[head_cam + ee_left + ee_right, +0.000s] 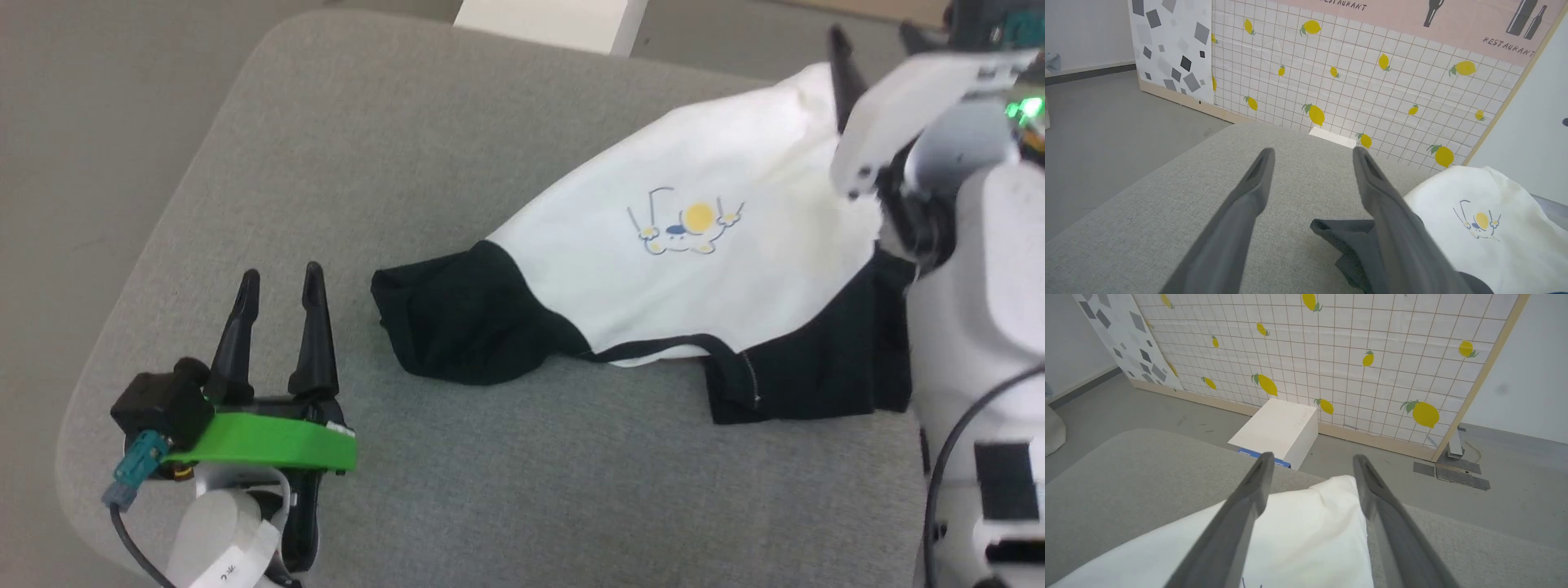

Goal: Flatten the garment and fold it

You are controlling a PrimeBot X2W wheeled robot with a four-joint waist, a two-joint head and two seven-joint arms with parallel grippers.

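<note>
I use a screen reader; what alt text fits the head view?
A white T-shirt with black sleeves lies rumpled on a grey cushioned surface. The left gripper rests open at lower left, apart from the shirt; the right gripper, open, is at its far corner.

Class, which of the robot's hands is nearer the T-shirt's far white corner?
Right. The right hand hangs open over that corner; the left hand sits off the T-shirt, beyond its black sleeve.

Head downward, wrists wallward, garment [694, 269] shared

Grey fabric counter [506, 457]; grey floor [1106, 118]; lemon-print grid panel [1331, 355] behind; white box [1278, 428] before it.
</note>
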